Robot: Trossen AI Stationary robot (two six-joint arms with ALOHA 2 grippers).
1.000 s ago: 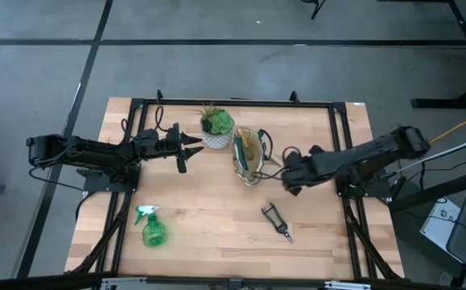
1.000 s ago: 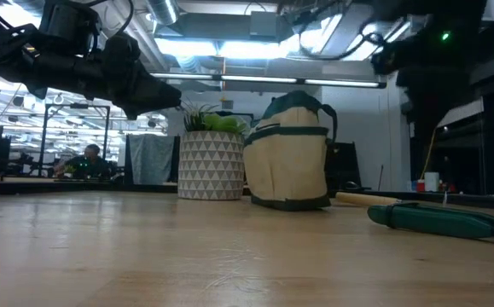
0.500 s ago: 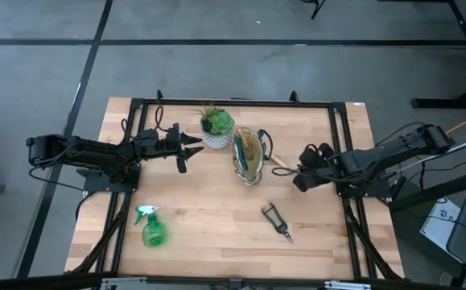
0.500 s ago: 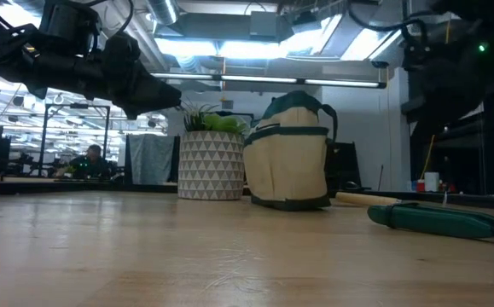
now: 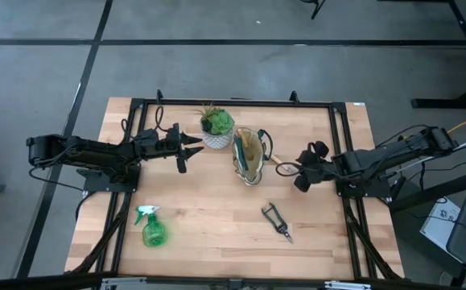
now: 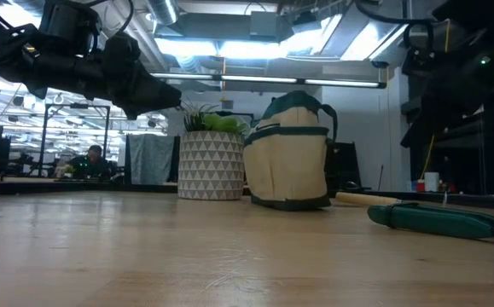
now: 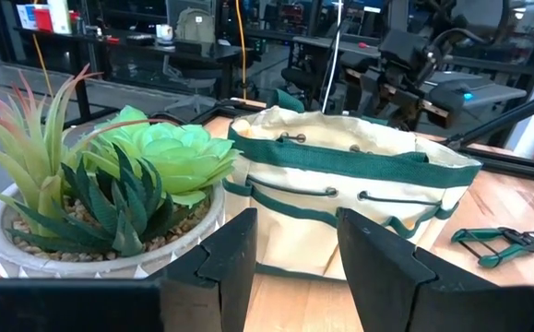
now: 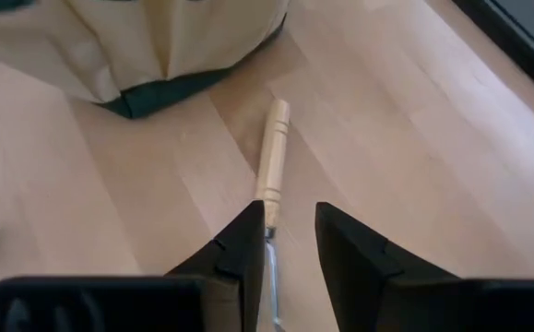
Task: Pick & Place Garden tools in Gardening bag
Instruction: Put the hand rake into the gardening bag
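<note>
The right claw (image 8: 290, 242) hangs just above the worktop (image 5: 216, 234) beside the gardening bag (image 5: 248, 155), fingers spread a little and empty, with a wooden-handled tool (image 8: 271, 157) lying on the wood straight ahead of them; its handle points toward the bag's base and its metal shank runs in under the fingertips. To take it well, the claw should probably drop squarely over the handle, near where wood meets metal, with the fingers straddling it across its width, and squeeze only once both tips are low enough to catch it without scraping the wood. The lift then needs to clear the bag's rim, since the bag is soft and its loop handles could snag. The left claw (image 7: 294, 249), fingers apart and holding nothing, waits near the potted plant (image 5: 216, 126). The pruner (image 5: 277, 221) and the green spray bottle (image 5: 151, 227) lie apart on the near side of the worktop.
</note>
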